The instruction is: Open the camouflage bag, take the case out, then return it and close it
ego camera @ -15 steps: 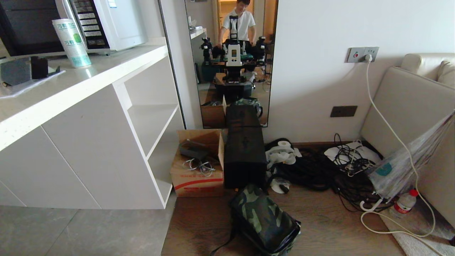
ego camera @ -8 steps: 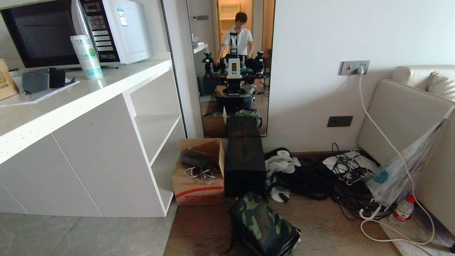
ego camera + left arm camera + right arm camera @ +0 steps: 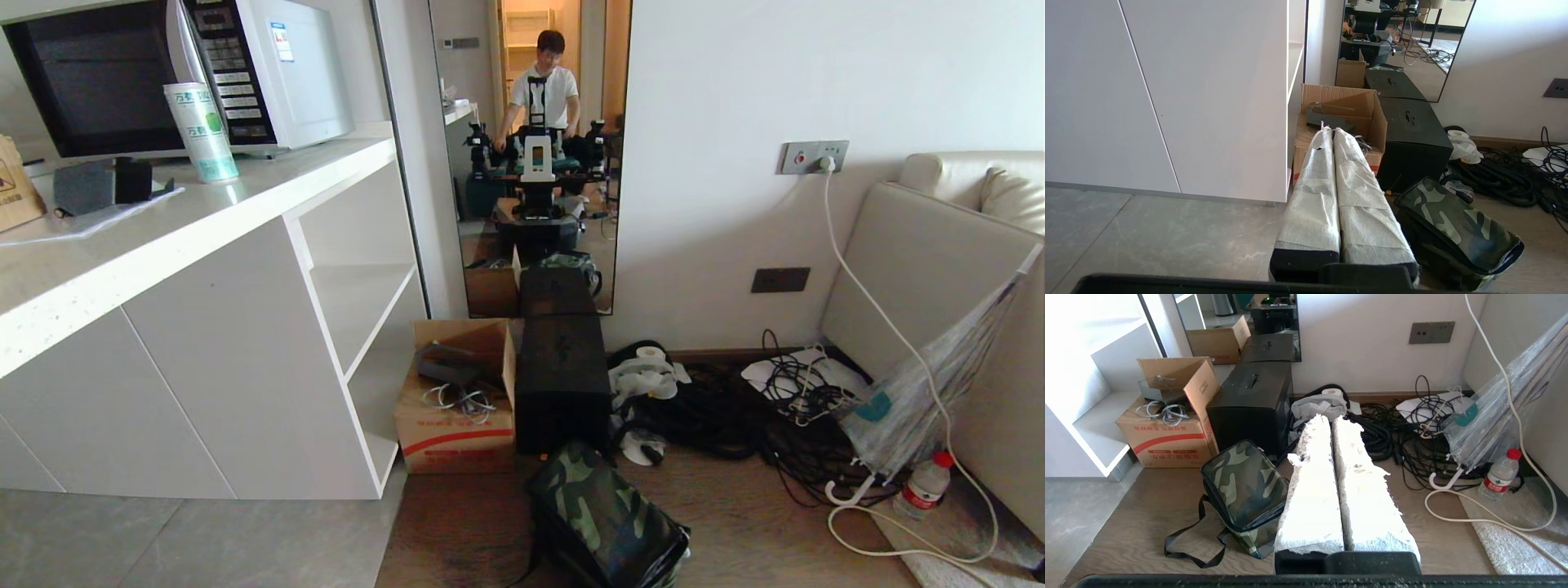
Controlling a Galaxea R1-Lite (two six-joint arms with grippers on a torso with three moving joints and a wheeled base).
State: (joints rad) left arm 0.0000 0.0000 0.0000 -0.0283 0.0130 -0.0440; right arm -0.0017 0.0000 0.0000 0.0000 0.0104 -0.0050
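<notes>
The camouflage bag (image 3: 600, 514) lies zipped shut on the wooden floor, in front of a tall black box, its black strap trailing beside it. It also shows in the left wrist view (image 3: 1453, 224) and the right wrist view (image 3: 1245, 482). The case is hidden. My left gripper (image 3: 1331, 130) hangs above the floor to the left of the bag, its white-wrapped fingers pressed together on nothing. My right gripper (image 3: 1329, 417) hangs to the right of the bag, also shut and empty. Neither arm shows in the head view.
A brown cardboard box (image 3: 453, 400) and the tall black box (image 3: 562, 384) stand behind the bag. A white cabinet (image 3: 204, 327) is at the left. Cables (image 3: 735, 408), a folded umbrella (image 3: 922, 392), a water bottle (image 3: 924, 486) and a sofa (image 3: 939, 269) are at the right. A mirror (image 3: 531, 163) reflects a person.
The head camera has tilted up, so the whole scene sits lower in the picture. The bag and boxes have not moved.
</notes>
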